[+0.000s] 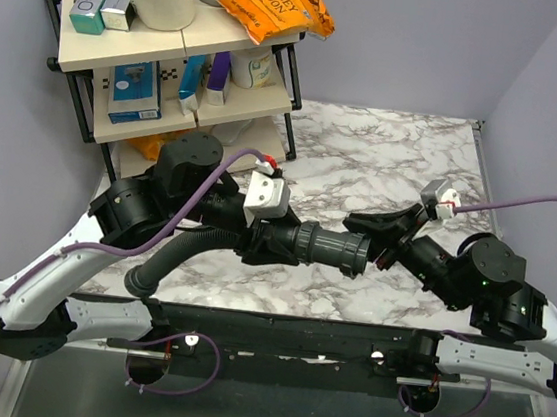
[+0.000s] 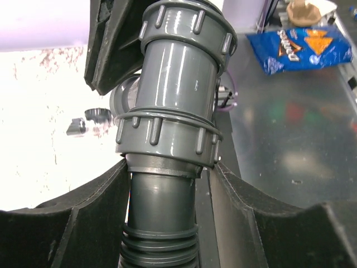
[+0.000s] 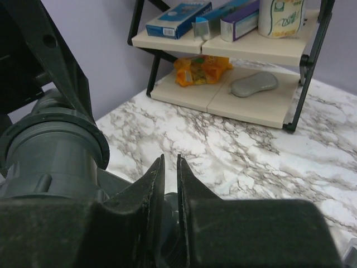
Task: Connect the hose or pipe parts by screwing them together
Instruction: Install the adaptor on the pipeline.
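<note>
One pipe fitting (image 2: 175, 84) sits pinched at its neck in the left end effector (image 2: 167, 184), with the ribbed hose (image 1: 177, 257) trailing behind. The right end effector (image 3: 169, 167), parted by a narrow slit, sits just beside the fitting's far mouth. The left arm (image 1: 92, 258) and right arm (image 1: 508, 310) bend inward over the tabletop (image 1: 365, 158).

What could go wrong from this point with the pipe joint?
1. The right hand sits beside the pipe fitting, its fingers barely apart and around nothing, so the next turn may slip or miss.
2. Only the left hand carries the assembly, clamped on the hose collar; a half-caught thread could let the fitting sag or drop.
</note>
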You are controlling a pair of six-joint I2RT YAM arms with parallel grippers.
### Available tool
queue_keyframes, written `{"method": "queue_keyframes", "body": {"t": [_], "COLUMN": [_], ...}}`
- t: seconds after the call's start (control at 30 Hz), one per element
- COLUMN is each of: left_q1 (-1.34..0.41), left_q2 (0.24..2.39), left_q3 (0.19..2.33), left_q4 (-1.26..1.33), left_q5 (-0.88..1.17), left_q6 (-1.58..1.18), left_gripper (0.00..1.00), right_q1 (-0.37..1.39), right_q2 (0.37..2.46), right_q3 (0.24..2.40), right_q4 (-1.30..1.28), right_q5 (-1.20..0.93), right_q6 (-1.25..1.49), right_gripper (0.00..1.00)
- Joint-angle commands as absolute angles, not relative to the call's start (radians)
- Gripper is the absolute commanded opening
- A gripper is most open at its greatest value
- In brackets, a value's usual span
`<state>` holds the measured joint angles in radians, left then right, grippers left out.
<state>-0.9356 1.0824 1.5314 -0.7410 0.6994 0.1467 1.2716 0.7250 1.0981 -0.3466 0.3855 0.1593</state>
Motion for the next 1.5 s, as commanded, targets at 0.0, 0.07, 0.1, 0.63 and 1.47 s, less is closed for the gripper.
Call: {"method": "queue_keyframes", "body": {"t": [0.0, 0.07, 0.1, 0.63, 1.47], "left_q1": [-0.893, -0.877, -0.868, -0.848, -0.845], "left_q2": [1.071, 1.066, 1.065, 1.034, 1.039], "left_q3": [1.557, 1.548, 1.549, 1.5, 1.474], "left_q4": [-0.485, -0.462, -0.451, -0.282, -0.336], "left_q5": [0.644, 0.653, 0.658, 0.917, 0.907], "left_q6": [0.077, 0.049, 0.014, -0.227, -0.161], "left_gripper": [0.0, 0.0, 0.0, 0.0, 0.0], "right_q1": [1.27, 1.264, 1.258, 1.186, 1.16], "right_q2": [0.707, 0.687, 0.671, 0.727, 0.623], "right_q3": [1.022, 0.97, 0.956, 0.979, 1.02], "right_q4": [-0.31, -0.288, -0.273, -0.195, -0.284], "right_q5": [0.271, 0.271, 0.273, 0.45, 0.505], "right_q6": [0.221, 0.238, 0.241, 0.161, 0.045], "right_gripper": [0.33, 0.34, 0.38, 0.66, 0.61]}}
